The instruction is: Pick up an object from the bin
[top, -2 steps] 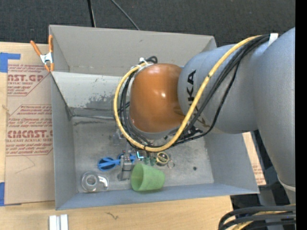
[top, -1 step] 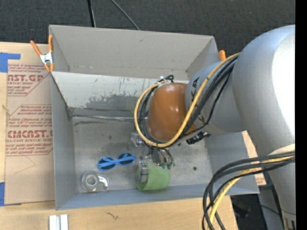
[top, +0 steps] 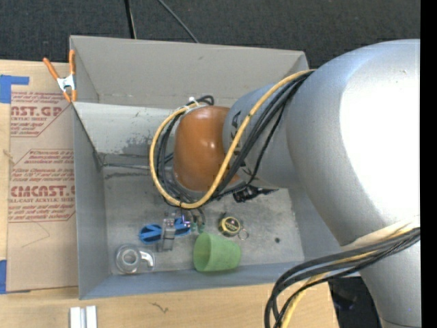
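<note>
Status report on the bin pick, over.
Gripper low at blue object, bin near end. Grasp unconfirmed. Green cup close beside, clear plastic piece nearby.

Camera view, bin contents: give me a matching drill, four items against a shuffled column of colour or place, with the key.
Things
1. cup
2. blue piece
3. clear round piece
4. small ring

Colour or place
A. see-through, leftmost of the four, by the lower-left corner of the bin
B. green, lying by the near wall
C. on the floor between the clear piece and the cup, a little further up in the view
D. metallic, just above the cup in the view

Pairs: 1-B, 2-C, 3-A, 4-D
</note>
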You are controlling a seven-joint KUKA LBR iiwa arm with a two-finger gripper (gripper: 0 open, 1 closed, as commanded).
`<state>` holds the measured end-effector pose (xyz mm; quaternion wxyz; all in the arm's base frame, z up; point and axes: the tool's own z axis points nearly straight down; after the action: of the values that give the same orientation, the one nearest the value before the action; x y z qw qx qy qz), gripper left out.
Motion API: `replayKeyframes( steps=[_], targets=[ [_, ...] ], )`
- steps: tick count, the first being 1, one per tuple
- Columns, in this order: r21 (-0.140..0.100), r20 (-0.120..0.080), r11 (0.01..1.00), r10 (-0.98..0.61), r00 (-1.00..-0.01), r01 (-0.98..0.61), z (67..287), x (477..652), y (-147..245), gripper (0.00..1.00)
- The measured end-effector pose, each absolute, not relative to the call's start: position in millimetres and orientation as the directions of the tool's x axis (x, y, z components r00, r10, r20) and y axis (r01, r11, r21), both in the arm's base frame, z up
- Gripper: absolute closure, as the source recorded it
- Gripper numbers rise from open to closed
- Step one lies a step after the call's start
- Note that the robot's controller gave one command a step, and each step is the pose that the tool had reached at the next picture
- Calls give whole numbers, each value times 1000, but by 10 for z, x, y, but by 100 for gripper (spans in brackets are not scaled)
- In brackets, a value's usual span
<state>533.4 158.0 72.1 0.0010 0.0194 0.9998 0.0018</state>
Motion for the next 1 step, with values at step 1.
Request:
replayKeyframes(
  steps=[1],
  targets=[
    [2, -1, 999, 42, -999, 42, 720, 5334, 1551, 100]
  ],
)
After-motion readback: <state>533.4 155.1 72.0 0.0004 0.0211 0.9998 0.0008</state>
